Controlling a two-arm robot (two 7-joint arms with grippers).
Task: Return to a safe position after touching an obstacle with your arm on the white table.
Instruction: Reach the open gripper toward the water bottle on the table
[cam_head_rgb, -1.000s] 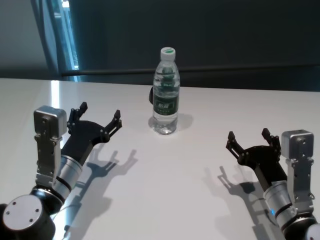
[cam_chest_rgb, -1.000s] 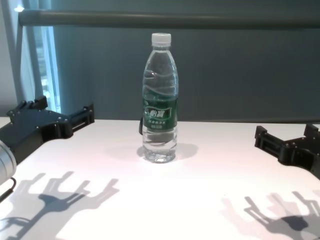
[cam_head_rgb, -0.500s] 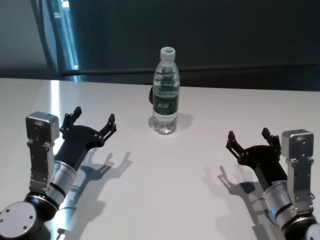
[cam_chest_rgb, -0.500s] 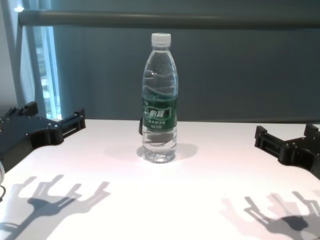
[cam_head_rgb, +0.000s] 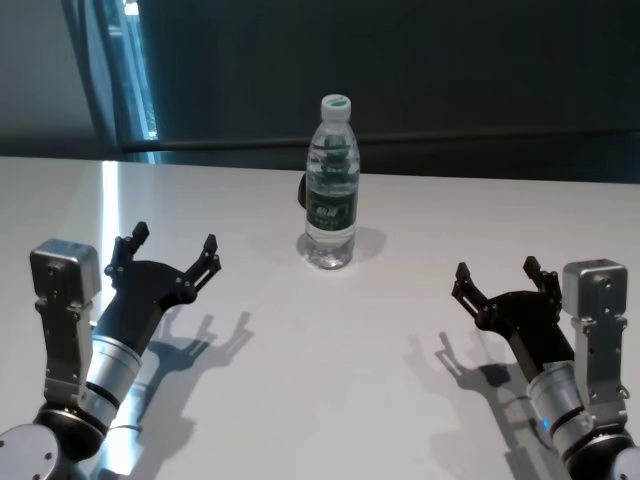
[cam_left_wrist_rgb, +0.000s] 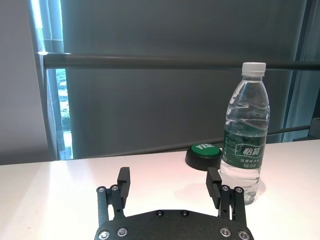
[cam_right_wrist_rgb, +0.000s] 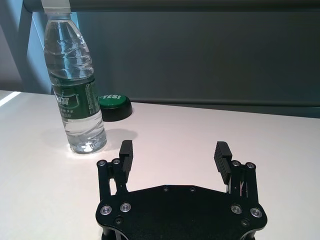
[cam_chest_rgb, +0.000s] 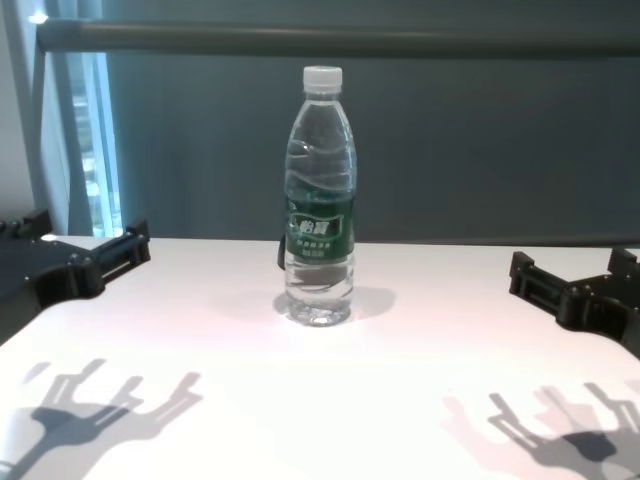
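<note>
Nearest you, at the lower left of the head view, your left hand (cam_head_rgb: 170, 262) hangs above the white desk (cam_head_rgb: 320, 340) with fingers spread and nothing held, well apart from the obstacle, probably so the arm cannot brush it. At lower right, your right hand (cam_head_rgb: 500, 283) rests parked, also spread wide. Farther back, the obstacle (cam_head_rgb: 332, 185) stands upright at upper centre, with a green button (cam_left_wrist_rgb: 204, 154) just behind it.

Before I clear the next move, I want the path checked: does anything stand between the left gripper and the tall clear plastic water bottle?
Nothing visible does. The left gripper, open, hangs over bare white table, apart from the tall clear plastic water bottle. A round green-topped button lies behind the bottle. The right gripper sits open at the right.
</note>
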